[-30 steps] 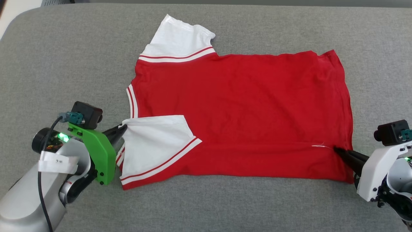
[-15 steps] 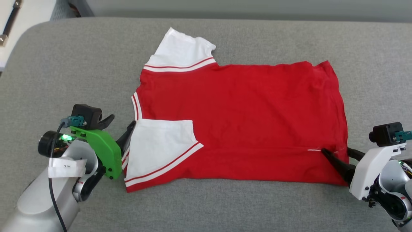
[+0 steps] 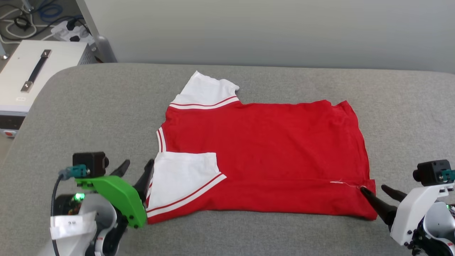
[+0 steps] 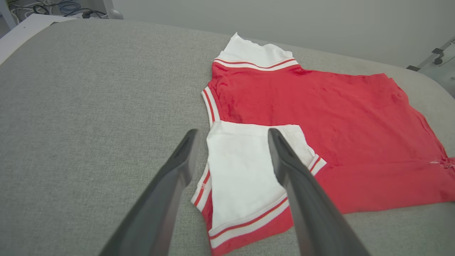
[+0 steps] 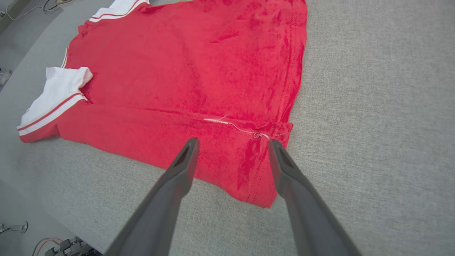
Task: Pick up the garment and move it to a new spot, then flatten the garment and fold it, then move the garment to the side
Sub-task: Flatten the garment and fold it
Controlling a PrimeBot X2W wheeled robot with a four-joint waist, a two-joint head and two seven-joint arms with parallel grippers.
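**Fig.** Red shirt [image 3: 263, 156] lying flat on the grey table [image 3: 89, 117], its long axis running across the robot's front, with the collar end to the left and the hem end to the right. The shirt's near strip, with one white sleeve [image 3: 181, 177], is already turned onto the body. The far sleeve [image 3: 206, 90] lies unfolded. The left gripper [image 3: 138, 164], spread wide and empty, sits just beside the folded sleeve. The right gripper [image 3: 373, 188], equally wide and empty, is at the near hem corner. The next fold probably takes the shirt's far edge, which lies beyond both grippers, each arm nearest its own end.

Open grey surface [image 3: 89, 117] surrounds the flat garment [image 3: 270, 149]
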